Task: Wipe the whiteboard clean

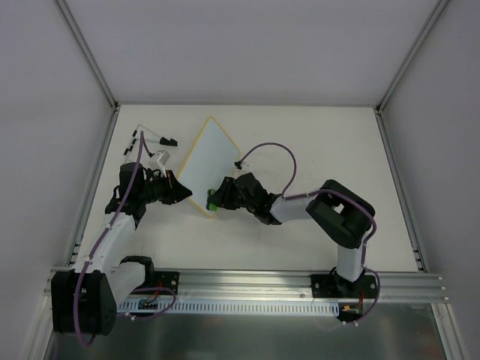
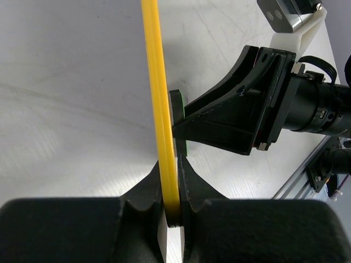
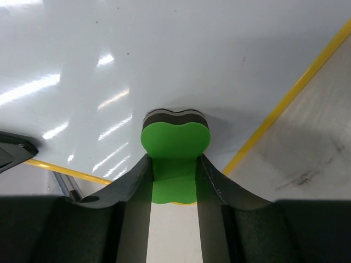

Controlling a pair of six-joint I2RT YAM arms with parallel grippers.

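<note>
Whiteboard [image 1: 212,156], over the desk [image 1: 330,150], is pinched by its rim in the left end effector [image 2: 171,174]; the right end effector [image 3: 174,164] clamps the green eraser [image 3: 175,138] against it (pressing hard could lever it loose).

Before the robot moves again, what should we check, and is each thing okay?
1. Left gripper shut on the whiteboard rim: ok.
2. Right gripper shut on the green eraser: ok.
3. Eraser's dark pad looks pressed against the board face: ok.
4. No red writing shows from above or in the right wrist view: ok. Under the eraser: cannot tell.
5. Board lying flat on the table: no, it is held up.
</note>
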